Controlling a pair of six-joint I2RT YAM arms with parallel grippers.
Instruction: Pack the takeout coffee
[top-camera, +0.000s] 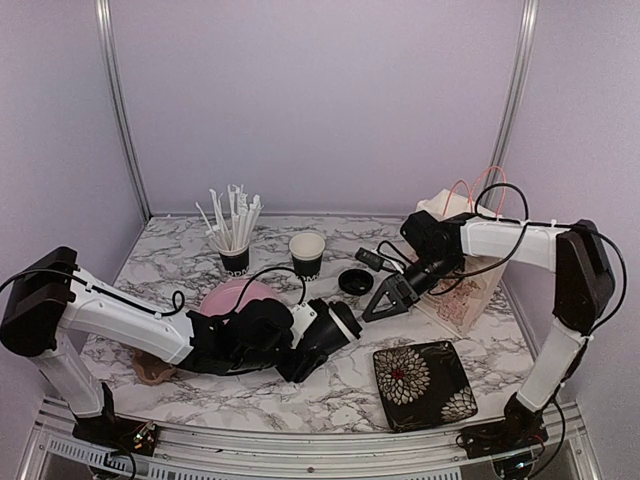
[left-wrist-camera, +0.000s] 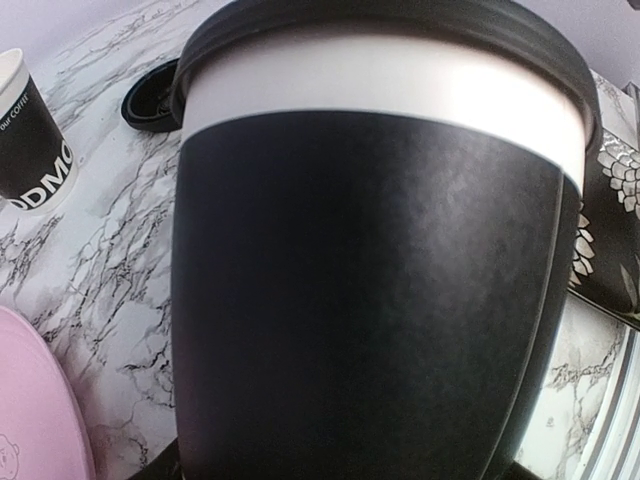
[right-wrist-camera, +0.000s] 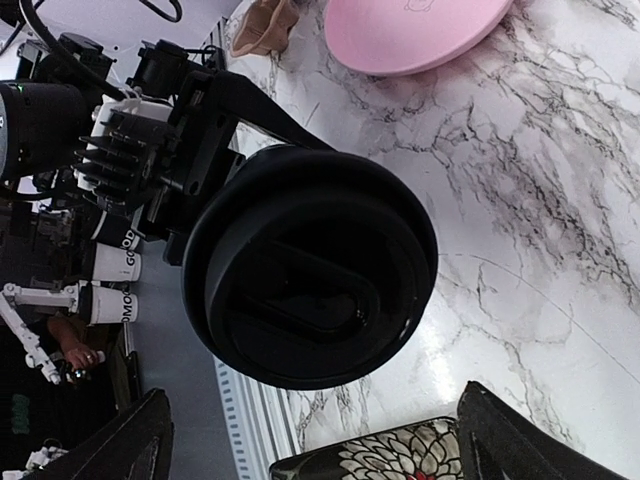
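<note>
The lidded cup (top-camera: 343, 320) is clamped on its side in the left gripper (top-camera: 325, 333) above the marble table (top-camera: 330, 400). Its lid is turned toward the right gripper (top-camera: 388, 298), whose fingers are spread wide with nothing between them. Behind, the open cup (top-camera: 307, 253) is stood upright, with the loose lid (top-camera: 355, 281) just beside it. A cup of white sticks (top-camera: 235, 250), a pink plate (top-camera: 225, 297), a floral plate (top-camera: 425, 372) and a paper bag (top-camera: 465, 275) are set around. The brown carrier (top-camera: 155, 373) is largely hidden under the left arm. On the open cup, "COFFEE" and a cut-off "ODMO" can be read.
</note>
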